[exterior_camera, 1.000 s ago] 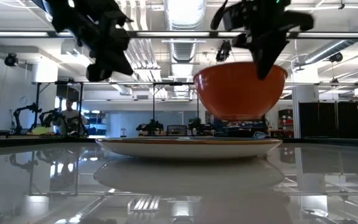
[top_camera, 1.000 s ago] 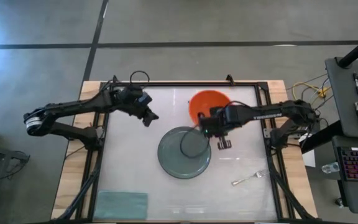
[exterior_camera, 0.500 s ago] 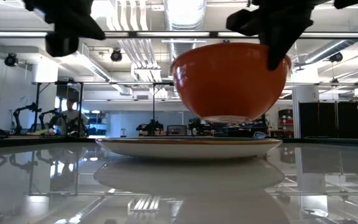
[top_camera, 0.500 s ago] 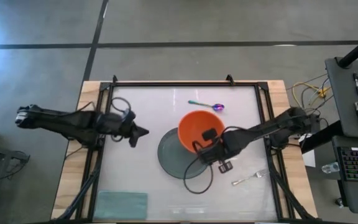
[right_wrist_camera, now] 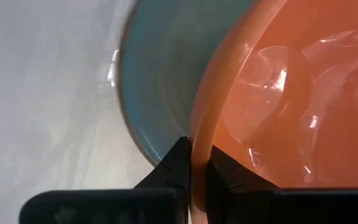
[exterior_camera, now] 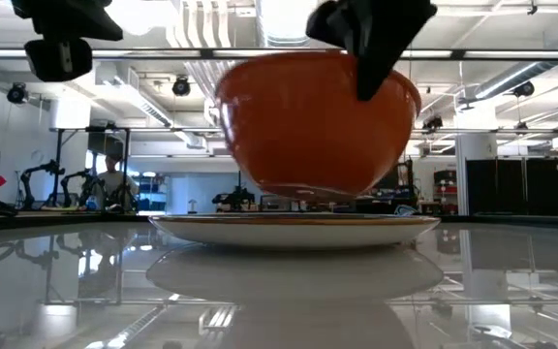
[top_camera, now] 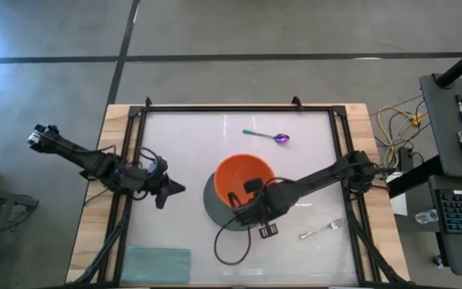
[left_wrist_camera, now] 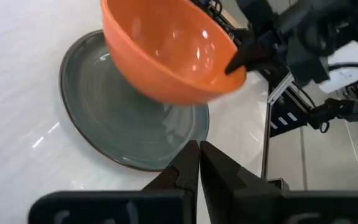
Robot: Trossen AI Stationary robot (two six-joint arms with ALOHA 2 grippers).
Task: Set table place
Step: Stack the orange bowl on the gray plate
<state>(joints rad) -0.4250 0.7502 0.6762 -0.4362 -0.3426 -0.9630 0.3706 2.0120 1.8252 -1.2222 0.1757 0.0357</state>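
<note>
The orange bowl (top_camera: 242, 183) hangs over the grey-green plate (top_camera: 215, 210), which lies flat on the white table (top_camera: 183, 136). My right gripper (top_camera: 251, 194) is shut on the bowl. My left gripper (top_camera: 175, 189) is shut and empty, above the table to the left of the plate. The teal-handled purple-headed spoon (top_camera: 268, 136) lies at the far side. The silver fork (top_camera: 321, 230) lies at the near right. My right gripper pinches the bowl's rim (right_wrist_camera: 197, 140) on its near right side, one finger inside the bowl and one outside (left_wrist_camera: 238, 61). The fingers come from the table's near right. The bowl is lifted clear of the plate (exterior_camera: 298, 225) and tilted.
A pale green cloth (top_camera: 157, 263) lies at the table's near left corner. A black frame (top_camera: 239, 108) runs round the table top. A cable loop (top_camera: 233, 245) hangs from my right arm over the near side.
My right gripper has carried the orange bowl from the table's far side toward the near left, over the plate, lifted clear and tipped. This uncovered the spoon. My left gripper has drawn back toward the table's left and near edge, staying shut.
</note>
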